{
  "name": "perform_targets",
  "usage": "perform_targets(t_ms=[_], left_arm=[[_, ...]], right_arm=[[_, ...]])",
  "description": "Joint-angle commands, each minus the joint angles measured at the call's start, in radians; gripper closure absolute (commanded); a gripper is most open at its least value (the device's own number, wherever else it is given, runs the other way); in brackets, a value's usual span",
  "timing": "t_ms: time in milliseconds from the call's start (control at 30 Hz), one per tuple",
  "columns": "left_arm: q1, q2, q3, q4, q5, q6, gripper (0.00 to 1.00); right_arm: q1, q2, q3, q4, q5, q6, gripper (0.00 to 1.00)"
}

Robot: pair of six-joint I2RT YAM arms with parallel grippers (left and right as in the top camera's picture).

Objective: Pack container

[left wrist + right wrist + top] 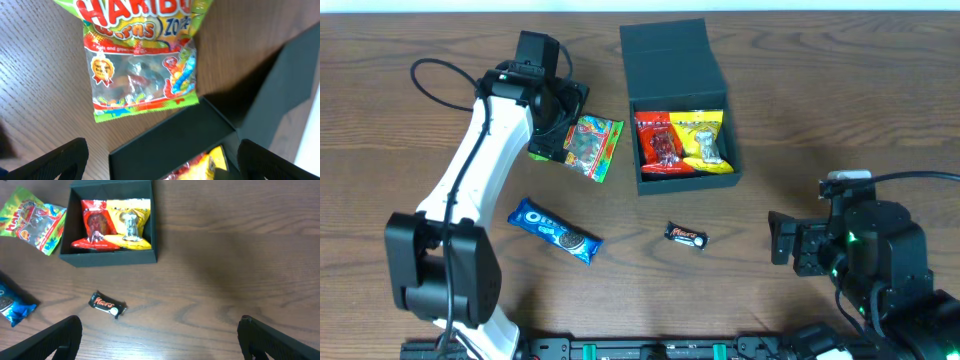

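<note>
Container (665, 60) open — red packet (658, 143) and yellow packet (705, 140) inside, Haribo bag (590, 145) beside.

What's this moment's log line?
left tool: open, near Haribo bag | right tool: open, empty | container: open, red packet, yellow packet inside | Oreo pack, Mars bar: outside

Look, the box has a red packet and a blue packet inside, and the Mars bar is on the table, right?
The box holds the red packet and a yellow packet, not a blue one; the overhead view shows it. The blue Oreo packet lies outside. The Mars bar is on the table.
</note>
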Motion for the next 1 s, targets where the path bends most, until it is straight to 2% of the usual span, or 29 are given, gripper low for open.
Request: perform_targets(t_ms=[0,467,967], left_arm=[[-0.003,0.058,0.019,-0.025,-0.054,-0.022,0.04],[-0.007,0.204,0.019,0.043,-0.082,-0.007,0.04],[-0.013,0.261,0.018,0.075,-0.108,-0.007,0.04]], right_arm=[[0.004,-0.001,0.002,-0.001,0.011,0.010,0.01],[0.004,-0.001,0.002,-0.001,0.011,0.010,0.01],[0.004,-0.001,0.002,-0.001,0.010,0.010,0.01]])
